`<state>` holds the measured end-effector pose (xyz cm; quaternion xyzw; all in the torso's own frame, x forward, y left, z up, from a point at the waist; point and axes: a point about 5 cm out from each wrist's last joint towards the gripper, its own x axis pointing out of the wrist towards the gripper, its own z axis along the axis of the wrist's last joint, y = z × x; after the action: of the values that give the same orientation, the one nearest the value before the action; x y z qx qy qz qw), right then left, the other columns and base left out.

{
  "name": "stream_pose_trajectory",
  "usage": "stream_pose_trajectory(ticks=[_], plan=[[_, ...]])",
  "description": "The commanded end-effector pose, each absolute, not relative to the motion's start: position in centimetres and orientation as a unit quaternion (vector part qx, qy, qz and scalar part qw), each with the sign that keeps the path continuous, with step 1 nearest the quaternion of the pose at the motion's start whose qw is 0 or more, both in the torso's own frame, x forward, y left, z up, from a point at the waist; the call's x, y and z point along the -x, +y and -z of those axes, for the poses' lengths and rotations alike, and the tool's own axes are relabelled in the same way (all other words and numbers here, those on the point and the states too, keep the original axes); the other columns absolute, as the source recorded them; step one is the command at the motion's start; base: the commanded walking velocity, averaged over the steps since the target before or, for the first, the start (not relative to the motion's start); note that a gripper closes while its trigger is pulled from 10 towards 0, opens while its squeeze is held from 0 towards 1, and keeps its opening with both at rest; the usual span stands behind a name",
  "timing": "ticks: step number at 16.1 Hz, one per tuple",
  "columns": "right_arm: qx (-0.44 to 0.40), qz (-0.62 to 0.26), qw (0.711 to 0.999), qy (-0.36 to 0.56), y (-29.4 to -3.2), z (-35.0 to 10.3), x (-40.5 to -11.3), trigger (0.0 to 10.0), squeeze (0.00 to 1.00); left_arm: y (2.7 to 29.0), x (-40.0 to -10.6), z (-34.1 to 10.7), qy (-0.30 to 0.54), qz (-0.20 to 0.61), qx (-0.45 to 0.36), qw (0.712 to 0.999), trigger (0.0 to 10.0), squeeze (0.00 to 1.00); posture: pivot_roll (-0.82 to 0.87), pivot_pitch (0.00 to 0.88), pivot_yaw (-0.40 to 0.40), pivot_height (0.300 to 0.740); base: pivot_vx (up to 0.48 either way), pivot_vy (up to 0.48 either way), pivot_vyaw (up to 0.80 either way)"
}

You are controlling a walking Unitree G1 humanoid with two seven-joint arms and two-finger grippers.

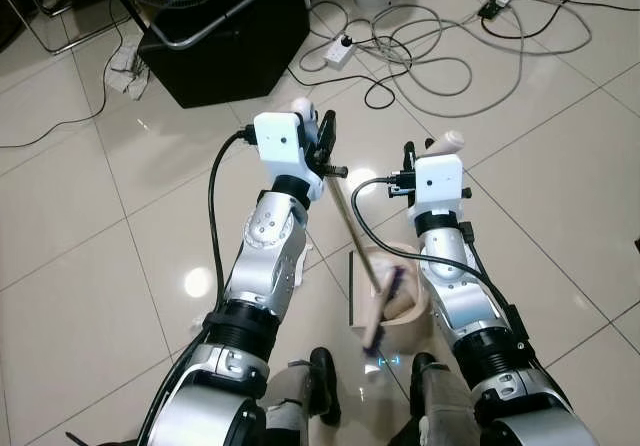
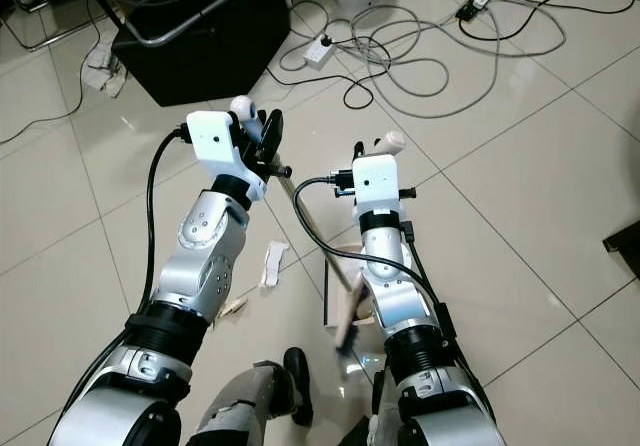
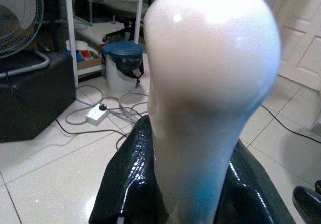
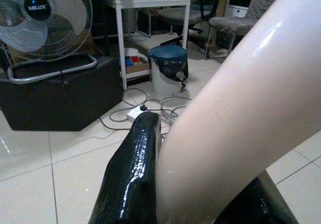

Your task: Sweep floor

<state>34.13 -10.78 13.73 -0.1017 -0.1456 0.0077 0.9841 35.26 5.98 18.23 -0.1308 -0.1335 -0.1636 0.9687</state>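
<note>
Lighting: bright, even indoor light. Glare: spots on glossy floor tiles (image 1: 197,282). Focus: head views sharp; wrist-view foregrounds blurred, overexposed.

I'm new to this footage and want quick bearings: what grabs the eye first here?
The two silver arms dominate: the left claw grips a broom handle slanting down to a dustpan by the robot's feet, and the right claw holds a pale handle. Ahead, tangled cables and a power strip sprawl over the glossy tiles beside a black box.
</note>
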Motion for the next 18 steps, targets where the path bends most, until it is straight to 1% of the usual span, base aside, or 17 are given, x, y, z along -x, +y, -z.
stream_pose_trajectory(ticks=[1,4,5,6,9,12,13,14,16,18], plan=[[0.086,-0.021,0.989,-0.115,-9.9,-12.4,-33.8,10.0,0.00,6.0,-35.0,-18.2,-0.133,0.164,0.145,0.966,10.0,0.00,0.06,0.332,0.215,0.740,0.000,0.000,0.00],[0.085,-0.021,0.989,-0.115,-9.9,-12.4,-33.8,10.0,0.00,6.1,-34.9,-18.3,-0.127,0.168,0.149,0.966,10.0,0.00,0.06,0.332,0.215,0.740,0.000,0.000,0.00],[0.075,-0.014,0.991,-0.113,-10.3,-12.3,-33.9,10.0,0.00,6.6,-35.0,-19.2,-0.138,0.179,0.131,0.965,10.0,0.00,0.05,0.286,0.212,0.740,0.000,0.000,0.00],[0.056,0.003,0.992,-0.111,-11.3,-12.2,-33.7,10.0,0.00,8.3,-36.0,-21.3,-0.166,0.195,0.090,0.963,10.0,0.00,0.05,0.269,0.213,0.740,0.000,0.000,0.00],[0.051,0.015,0.993,-0.108,-12.0,-12.1,-33.7,10.0,0.00,10.1,-37.2,-22.7,-0.179,0.182,0.076,0.964,10.0,0.00,0.04,0.246,0.218,0.740,0.000,0.000,0.00],[0.050,0.022,0.992,-0.112,-12.7,-12.1,-33.6,10.0,0.00,12.7,-37.9,-23.7,-0.187,0.156,0.056,0.968,10.0,0.00,0.03,0.200,0.214,0.740,0.000,0.000,0.00],[0.047,0.026,0.992,-0.113,-13.0,-12.2,-33.6,10.0,0.00,13.3,-38.0,-23.7,-0.183,0.154,0.046,0.970,10.0,0.00,0.02,0.180,0.212,0.740,0.000,0.000,0.00],[0.043,0.033,0.991,-0.120,-13.4,-12.5,-33.6,10.0,0.00,14.2,-37.7,-22.8,-0.170,0.154,0.019,0.973,10.0,0.00,-0.01,0.149,0.205,0.740,0.000,0.000,0.00],[0.037,0.043,0.989,-0.136,-14.0,-13.5,-33.5,10.0,0.00,15.7,-37.1,-21.1,-0.136,0.142,-0.025,0.980,10.0,0.00,-0.04,0.115,0.194,0.740,0.000,0.000,0.00],[0.026,0.057,0.987,-0.151,-14.7,-14.6,-33.5,10.0,0.00,17.3,-36.7,-19.8,-0.101,0.118,-0.027,0.988,10.0,0.00,-0.07,0.074,0.174,0.740,0.000,0.000,0.00]])
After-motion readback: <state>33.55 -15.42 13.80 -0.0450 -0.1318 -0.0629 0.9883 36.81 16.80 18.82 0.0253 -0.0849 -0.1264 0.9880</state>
